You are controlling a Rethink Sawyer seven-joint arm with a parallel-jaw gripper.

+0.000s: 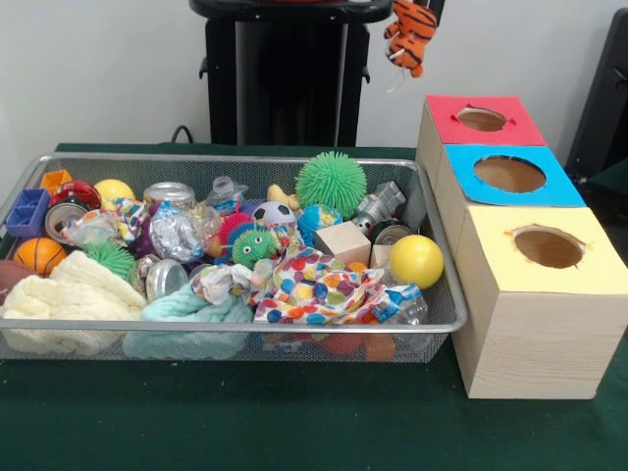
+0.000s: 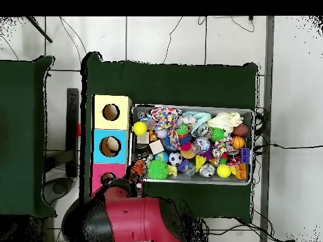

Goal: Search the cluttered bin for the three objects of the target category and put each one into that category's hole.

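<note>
An orange plush tiger with black stripes (image 1: 410, 35) hangs in the air at the top of the front view, above and a little left of the red-topped box's round hole (image 1: 481, 119). In the overhead view the tiger (image 2: 137, 168) shows over the wire-mesh bin's corner nearest the red-topped box (image 2: 99, 178). My gripper (image 2: 129, 181) is shut on it; the arm partly hides the red box's hole. The bin (image 1: 245, 159) is full of clutter. I make out no other plush animal in it.
A blue-topped box (image 1: 510, 175) and a yellow-topped box (image 1: 548, 247) stand in a row with the red one, right of the bin. The bin holds spiky rubber balls (image 1: 331, 182), a spotted cloth (image 1: 319, 285), a yellow ball (image 1: 415, 260), cans, towels and a wooden cube.
</note>
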